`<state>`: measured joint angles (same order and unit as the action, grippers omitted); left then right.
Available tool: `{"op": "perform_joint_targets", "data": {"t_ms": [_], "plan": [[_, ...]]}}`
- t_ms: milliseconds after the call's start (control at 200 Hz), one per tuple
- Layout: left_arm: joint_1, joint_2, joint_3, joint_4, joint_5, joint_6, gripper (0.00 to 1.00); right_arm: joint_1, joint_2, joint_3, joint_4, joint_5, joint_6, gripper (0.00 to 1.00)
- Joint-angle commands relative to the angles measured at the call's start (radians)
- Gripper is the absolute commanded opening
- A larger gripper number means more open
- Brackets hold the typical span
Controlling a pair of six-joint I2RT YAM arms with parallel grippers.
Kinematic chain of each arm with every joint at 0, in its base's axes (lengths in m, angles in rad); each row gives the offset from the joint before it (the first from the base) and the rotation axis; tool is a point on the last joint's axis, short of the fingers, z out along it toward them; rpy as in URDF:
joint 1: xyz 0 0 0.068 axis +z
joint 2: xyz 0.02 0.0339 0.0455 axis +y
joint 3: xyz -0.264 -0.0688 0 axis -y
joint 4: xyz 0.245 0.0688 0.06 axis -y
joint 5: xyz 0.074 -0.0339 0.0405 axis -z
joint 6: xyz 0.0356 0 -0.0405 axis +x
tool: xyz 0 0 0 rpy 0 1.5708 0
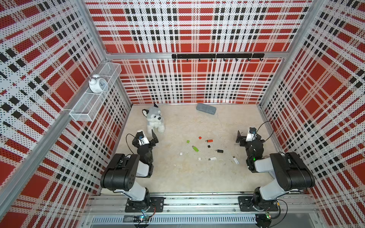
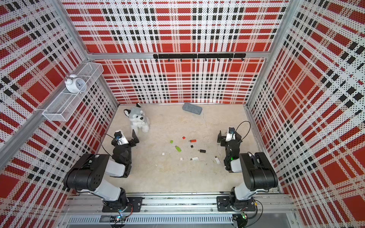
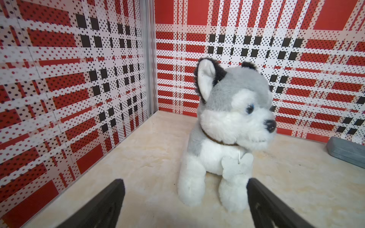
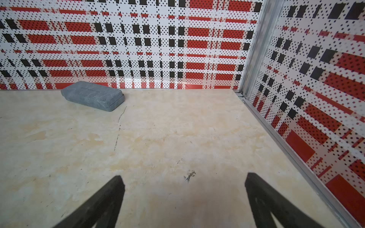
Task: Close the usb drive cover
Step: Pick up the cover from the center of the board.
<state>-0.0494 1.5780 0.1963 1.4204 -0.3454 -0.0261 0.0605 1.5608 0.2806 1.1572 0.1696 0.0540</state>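
Left gripper point(image 3: 185, 182): I see it wide open, empty, near toy dog point(image 3: 227, 128).
Right gripper point(image 4: 184, 177): wide open, empty.
Green drive point(image 1: 195, 148): middle of tabletop point(image 1: 187, 177), green cap point(image 1: 188, 141) apart.

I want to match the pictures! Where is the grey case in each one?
A top view: grey case lies by the back wall, right of the toy dog.
A top view: grey case, same spot.
Left wrist: grey case beyond the toy dog, cut by the picture's edge.
Right wrist: grey case by the back wall.
Shared landmark: the plaid back wall.
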Motion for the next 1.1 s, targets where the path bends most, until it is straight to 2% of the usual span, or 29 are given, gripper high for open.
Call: {"op": "perform_joint_targets", "data": {"t_ms": [0,331,481,631,706,777,847,917,982,1092], "plan": [[-0.003,0.002,0.006,0.006,-0.006,-0.007,0.98,-0.011,0.008,0.008,0.004,0.01,0.01,1.0],[0.004,0.003,0.009,0.002,0.006,-0.01,0.98,-0.011,0.008,0.002,0.009,0.007,0.007,1.0],[0.007,-0.001,0.008,0.0,0.016,-0.015,0.98,-0.011,0.006,0.001,0.012,-0.092,-0.029,1.0],[0.008,-0.01,-0.022,0.046,0.042,-0.012,0.98,-0.01,-0.036,-0.061,0.089,-0.125,-0.042,1.0],[0.008,-0.067,-0.055,0.057,0.038,-0.008,0.98,-0.009,-0.067,-0.083,0.107,-0.137,-0.05,1.0],[0.028,-0.149,-0.074,0.016,0.027,-0.035,0.98,-0.009,-0.142,-0.042,-0.038,-0.164,-0.052,1.0],[0.059,-0.246,-0.094,-0.04,0.05,-0.082,0.98,-0.008,-0.227,0.037,-0.294,-0.153,-0.027,1.0],[0.046,-0.357,-0.087,-0.132,-0.008,-0.104,0.98,-0.008,-0.309,0.118,-0.542,-0.143,0.03,1.0],[0.049,-0.451,-0.031,-0.286,0.02,-0.164,0.98,-0.007,-0.366,0.2,-0.762,-0.162,0.086,1.0],[0.056,-0.554,0.083,-0.566,0.065,-0.262,0.98,-0.008,-0.41,0.33,-1.054,-0.307,0.131,1.0]]}}
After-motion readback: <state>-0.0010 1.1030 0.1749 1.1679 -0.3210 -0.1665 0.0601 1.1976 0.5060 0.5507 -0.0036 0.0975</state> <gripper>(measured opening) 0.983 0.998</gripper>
